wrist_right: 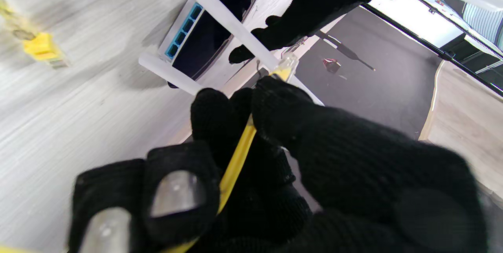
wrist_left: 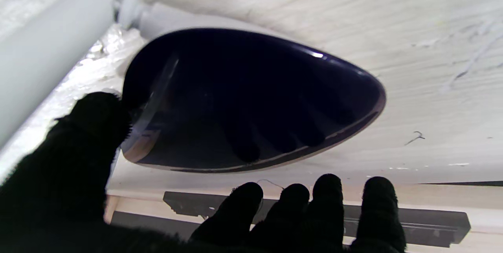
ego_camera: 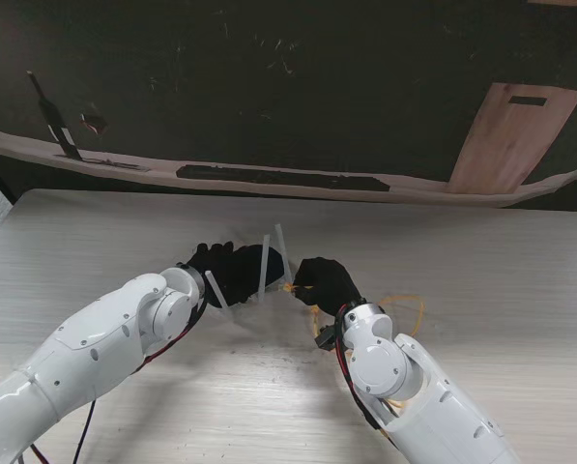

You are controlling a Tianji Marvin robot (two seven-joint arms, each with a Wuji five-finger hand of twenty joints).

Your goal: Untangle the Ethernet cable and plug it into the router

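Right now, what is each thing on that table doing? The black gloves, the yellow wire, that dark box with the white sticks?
Left hand: open, reaching for the router.
Right hand: shut on the Ethernet cable.
Router: lying on the table, antennas sticking up, blue ports all empty.
Ethernet cable: pinched near its clear plug, not yet plugged in.
Cable's other plug: loose on the table.

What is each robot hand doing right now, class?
Left robot hand: reaching open for the glossy black router.
Right robot hand: shut on the yellow Ethernet cable.

Glossy dark plastic router [wrist_left: 251, 99], matt white antennas [wrist_right: 232, 23], fuzzy black knit-gloved right hand [wrist_right: 298, 158], pale wood-grain table [ego_camera: 481, 261].
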